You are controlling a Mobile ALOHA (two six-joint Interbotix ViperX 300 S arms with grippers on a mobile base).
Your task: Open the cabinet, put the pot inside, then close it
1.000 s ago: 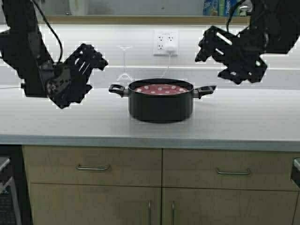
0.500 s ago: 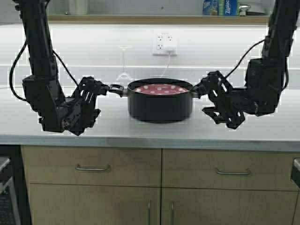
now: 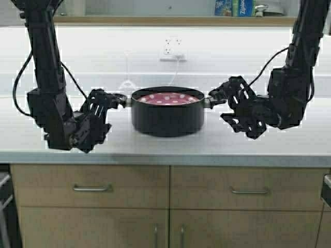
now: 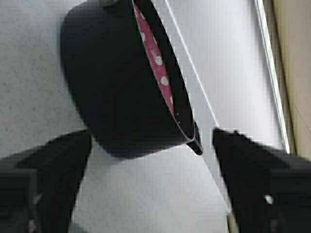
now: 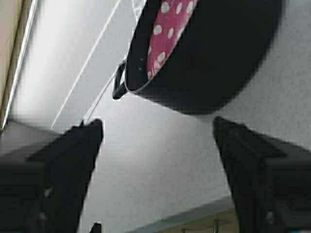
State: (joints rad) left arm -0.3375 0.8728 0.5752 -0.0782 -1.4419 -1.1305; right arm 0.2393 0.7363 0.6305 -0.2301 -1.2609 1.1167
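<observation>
High view: the pot (image 3: pixel 167 110) stands upright on the counter (image 3: pixel 217 142), about midway along it and between its front and back edges, its pink-red, white-dotted inside showing over the rim. The left claw (image 3: pixel 103 103) is low over the counter just beside the pot's left handle, its fingers spread, and the handle seems to lie at or between the fingertips; whether they touch it cannot be told. The right claw (image 3: pixel 231 103) sits in the same way at the pot's right handle, fingers spread too. Behind the pot a wine glass (image 3: pixel 125 77) stands near the counter's back edge, and a wall outlet (image 3: pixel 172 48) with a plugged-in white adapter is on the wall above it. Drawers with silver handles (image 3: pixel 92 188) run under the counter's front edge. Blue boxes (image 3: pixel 234 7) stand on a ledge above the wall, which may be the cabinet's lower edge.

Left wrist view: the two fingers (image 4: pixel 51 170) of the left claw are wide apart with the pot (image 4: pixel 116 92) ahead of them on the counter (image 4: pixel 29 63); nothing is clamped between them.

Right wrist view: the right claw's fingers (image 5: pixel 257 160) are also wide apart, with the pot (image 5: pixel 214 53) and one short handle (image 5: pixel 118 82) ahead of them on the counter (image 5: pixel 155 160), not gripped.
</observation>
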